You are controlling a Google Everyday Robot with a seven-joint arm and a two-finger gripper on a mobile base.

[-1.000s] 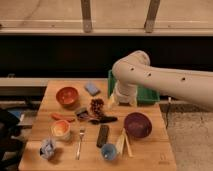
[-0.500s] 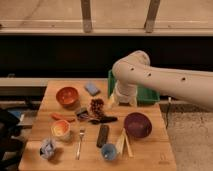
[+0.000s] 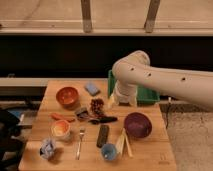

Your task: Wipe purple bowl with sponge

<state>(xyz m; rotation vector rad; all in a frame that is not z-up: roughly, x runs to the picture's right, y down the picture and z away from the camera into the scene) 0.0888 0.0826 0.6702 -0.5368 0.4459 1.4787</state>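
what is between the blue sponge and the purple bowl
In the camera view, the gripper hangs over the table between the blue sponge and the purple bowl, right beside the green tray.

End effector (image 3: 116, 101) near bin (image 3: 150, 95); purple bowl (image 3: 137, 125) top open.

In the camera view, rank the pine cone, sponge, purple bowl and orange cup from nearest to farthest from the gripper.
1. Pine cone, just left of the gripper, which hangs beside the green tray.
2. Sponge, back left, and purple bowl, front right: too close to call.
3. Orange cup, front left.
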